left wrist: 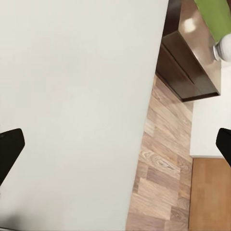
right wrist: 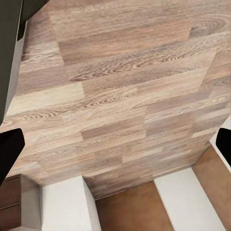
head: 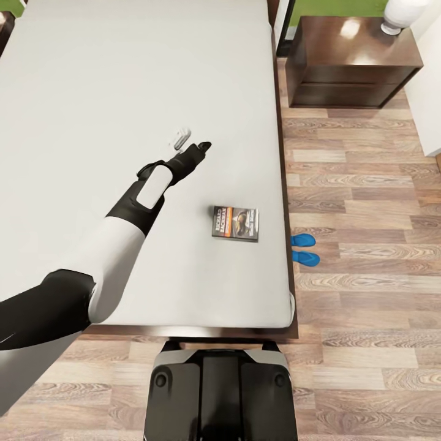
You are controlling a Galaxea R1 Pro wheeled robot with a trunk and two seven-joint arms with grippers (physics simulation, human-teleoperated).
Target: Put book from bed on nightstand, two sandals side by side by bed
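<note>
While left arm [head: 131, 208] reaches out over bed [head: 92, 92], left gripper [head: 188, 139] hangs above mattress with fingers [left wrist: 9, 151] spread wide, nothing between them. Book [head: 235, 223] flat on bed at 4 o'clock from gripper, near mattress's right edge, apart from gripper. Sandals [head: 304, 249] side by side on wood floor [head: 367, 245] just beside bed, 3 o'clock from book. Nightstand [head: 349, 61] at 1 o'clock, white lamp [head: 401, 13] on top. Right gripper [right wrist: 115, 144] over floor, fingertips at frame edges, apart, empty

Book [head: 235, 223] lies on bed [head: 92, 92]; sandals [head: 304, 248] paired on floor [head: 367, 184].
</note>
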